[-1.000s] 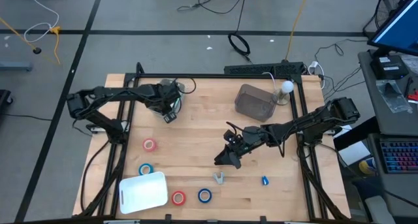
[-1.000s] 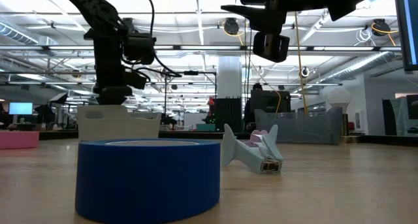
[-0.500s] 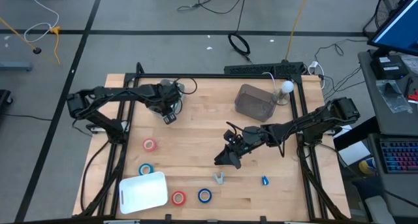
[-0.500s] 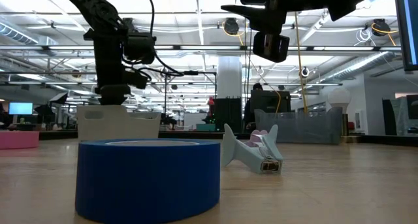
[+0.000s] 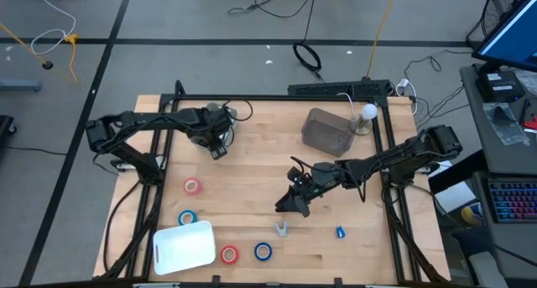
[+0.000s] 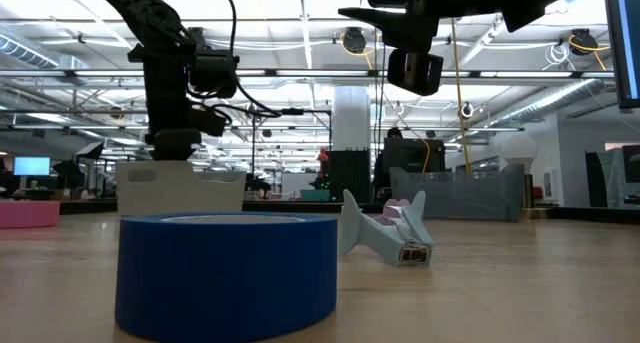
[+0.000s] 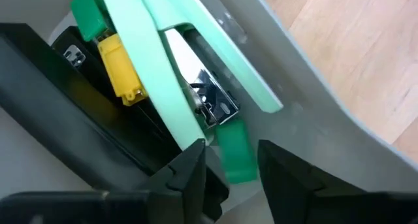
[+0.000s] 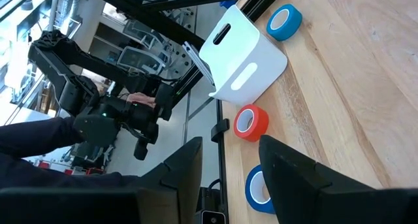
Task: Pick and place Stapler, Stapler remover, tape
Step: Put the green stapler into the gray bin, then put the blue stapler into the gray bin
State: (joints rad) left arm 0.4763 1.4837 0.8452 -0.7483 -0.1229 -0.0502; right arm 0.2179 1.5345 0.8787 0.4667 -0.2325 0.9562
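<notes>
Two dark grippers are working over a pale wooden table; items run from the left side to the right.

- The left gripper is hanging inside a grey plastic bin at the back left. Its fingers are standing apart, with slim gaps on both sides of what lies between them, so they appear to be letting go rather than clamping.
- The mint-green stapler is lying in that bin. Its long axis is running away from the fingers, and its darker green end is sitting between the fingertips.
- A pink tape roll and a blue tape roll are lying loose near the left edge, well apart from both grippers.
- A white plastic bin is sitting at the front left, with a red tape roll and a second blue tape roll just beside it.
- A pale grey staple remover is lying near the front edge; its long axis cannot be told from above.
- The right gripper is hovering mid-table with its fingers spread and holding nothing. It is by far the nearer arm to the staple remover, which is lying just frontward of those fingers, so a short forward drop is probably what the next pick is calling for.
- A translucent grey bin is standing at the back right.
</notes>
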